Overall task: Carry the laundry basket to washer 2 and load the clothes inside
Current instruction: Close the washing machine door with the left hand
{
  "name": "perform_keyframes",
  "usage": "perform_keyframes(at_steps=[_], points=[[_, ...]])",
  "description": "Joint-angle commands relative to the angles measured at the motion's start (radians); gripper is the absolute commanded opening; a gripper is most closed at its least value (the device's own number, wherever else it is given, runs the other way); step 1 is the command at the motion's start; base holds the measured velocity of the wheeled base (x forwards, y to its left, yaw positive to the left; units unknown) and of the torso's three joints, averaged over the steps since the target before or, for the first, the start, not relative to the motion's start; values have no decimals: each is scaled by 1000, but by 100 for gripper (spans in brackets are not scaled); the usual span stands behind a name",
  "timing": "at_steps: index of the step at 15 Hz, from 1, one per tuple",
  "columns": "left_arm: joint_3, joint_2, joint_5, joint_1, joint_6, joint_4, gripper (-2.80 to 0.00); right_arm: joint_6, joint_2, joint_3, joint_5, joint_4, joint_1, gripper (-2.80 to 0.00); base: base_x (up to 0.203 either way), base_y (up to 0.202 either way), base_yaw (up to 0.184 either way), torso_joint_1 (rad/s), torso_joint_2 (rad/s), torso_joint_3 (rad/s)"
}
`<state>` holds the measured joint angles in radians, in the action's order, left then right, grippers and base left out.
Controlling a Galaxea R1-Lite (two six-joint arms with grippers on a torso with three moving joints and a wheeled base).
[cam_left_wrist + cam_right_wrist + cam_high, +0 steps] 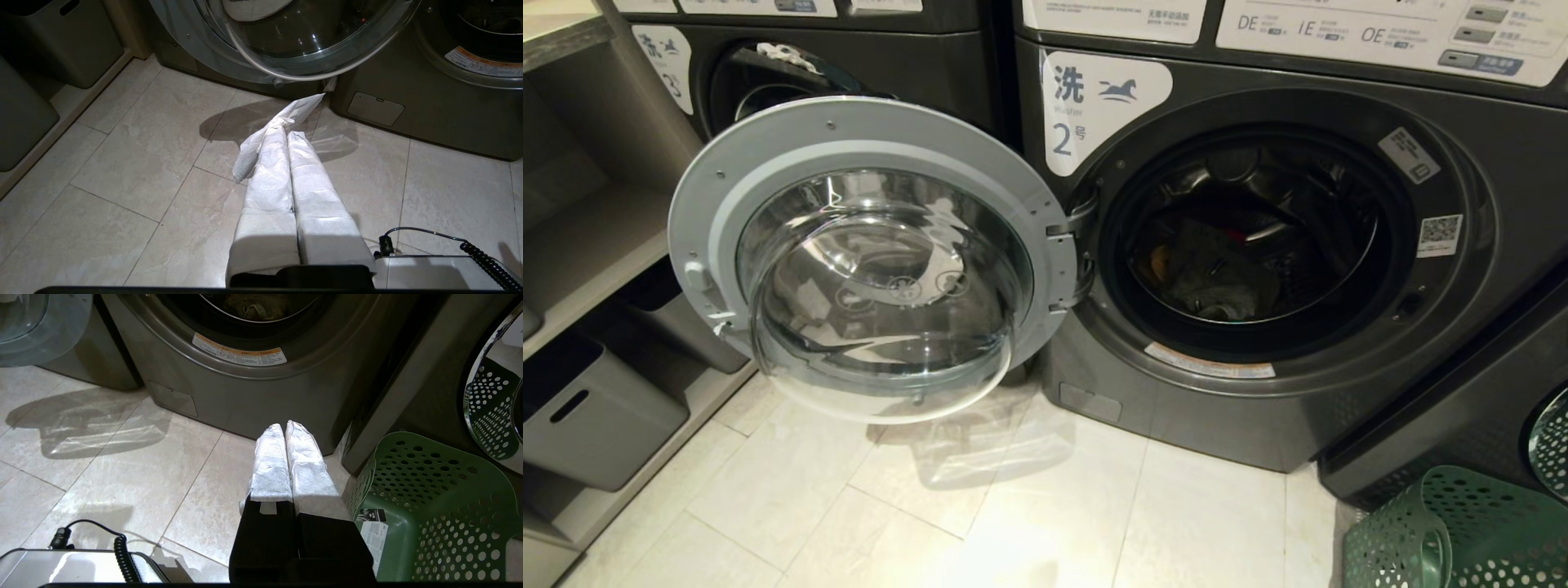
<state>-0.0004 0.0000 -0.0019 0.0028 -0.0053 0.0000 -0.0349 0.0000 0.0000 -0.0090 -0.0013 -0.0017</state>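
**Basket beside the open washer**

The laundry basket [1462, 531] stood upright on the floor, near right of washer 2 [1258, 245], whose door [866, 253] stood open left, clothes [1217, 273] inside. Left gripper [286, 130] and right gripper [284, 426] hung low, fingers together, empty.

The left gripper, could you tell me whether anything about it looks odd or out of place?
Yes. The white wrap on the left gripper has come loose: a flap of it sticks out past the shut tips and another hangs off the side. The right gripper has a neat wrap.
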Motion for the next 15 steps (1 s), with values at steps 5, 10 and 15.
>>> perform_keyframes(at_steps=[5,10,15], points=[[-1,2,0,0,-1,0,-280,0,2,0,0,0,0,-280,0,0,0,-1,3,204],[-1,2,-1,0,-1,0,-280,1,2,0,0,0,0,-280,0,0,0,4,0,114],[0,2,0,0,-1,0,-280,3,2,0,0,-2,0,-280,0,0,0,0,0,0]])
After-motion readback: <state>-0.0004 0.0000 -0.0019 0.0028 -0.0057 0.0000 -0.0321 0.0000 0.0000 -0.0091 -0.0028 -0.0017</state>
